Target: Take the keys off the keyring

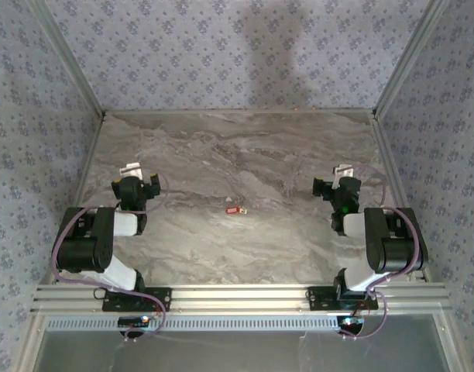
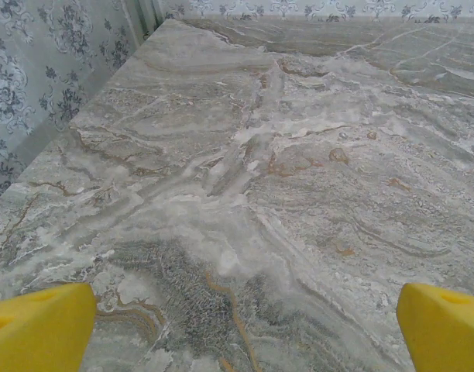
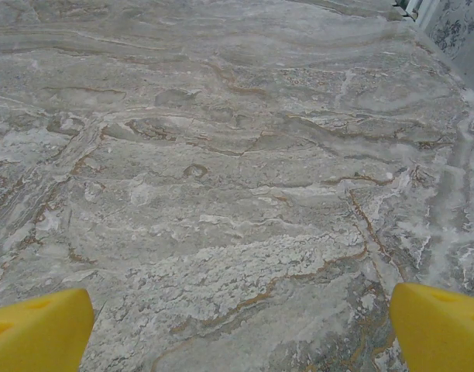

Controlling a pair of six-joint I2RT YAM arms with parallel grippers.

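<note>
Near the middle of a grey marbled table (image 1: 221, 155), a small red keyring (image 1: 235, 209) with a silvery bit at its right end, lying flat on the stone. Well off to its left, the left gripper (image 1: 132, 169), held above the tabletop and pointed toward the far wall. Well off to its right, the right gripper (image 1: 343, 172), posed much the same. Open tabletop between the keyring and each of them.

Around the table, blue-grey flowered wallpaper (image 1: 221, 46) on three sides, slanting metal posts (image 1: 76, 70) at the corners and a ribbed aluminium rail (image 1: 237, 298) along the near edge.

From the left wrist, left fingertips (image 2: 39, 329) in yellow at the two lower corners, spread wide on nothing, with veined stone between them and a strip of wallpaper at upper left. From the right wrist, right fingertips (image 3: 36, 329) just as wide apart and gripping nothing, with stone running to the table's edge at upper right.

From above, individual keys too small to tell apart on the ring.
</note>
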